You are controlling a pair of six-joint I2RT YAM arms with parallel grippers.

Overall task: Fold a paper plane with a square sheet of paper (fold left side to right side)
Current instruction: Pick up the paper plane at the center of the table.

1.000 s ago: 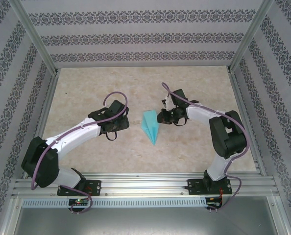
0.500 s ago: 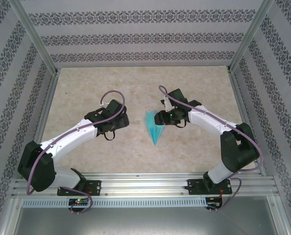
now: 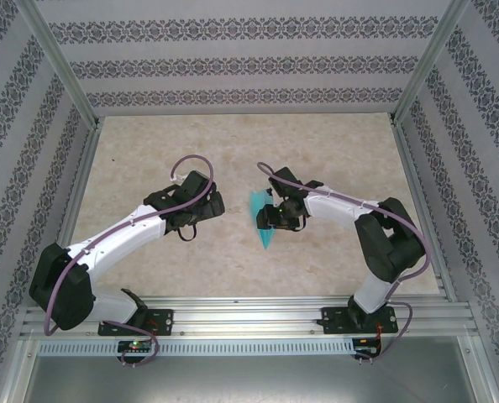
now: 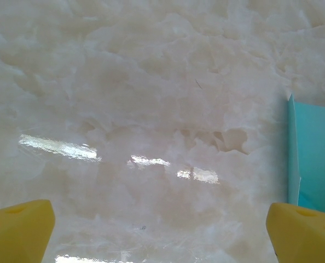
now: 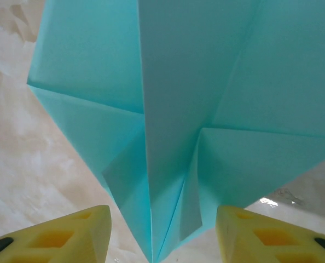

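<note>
Right end effector (image 5: 162, 241): fingers apart, straddling the nose of the narrow light turquoise paper plane (image 5: 173, 109). Left end effector (image 4: 160, 235): spread wide, holding nothing. Best to press along the centre crease without dragging the paper.

Top camera looks down on the table (image 3: 233, 151); close wrist cameras share the paper plane (image 5: 173, 109).

Paper plane (image 3: 255, 206) on table (image 3: 233, 143)
</note>
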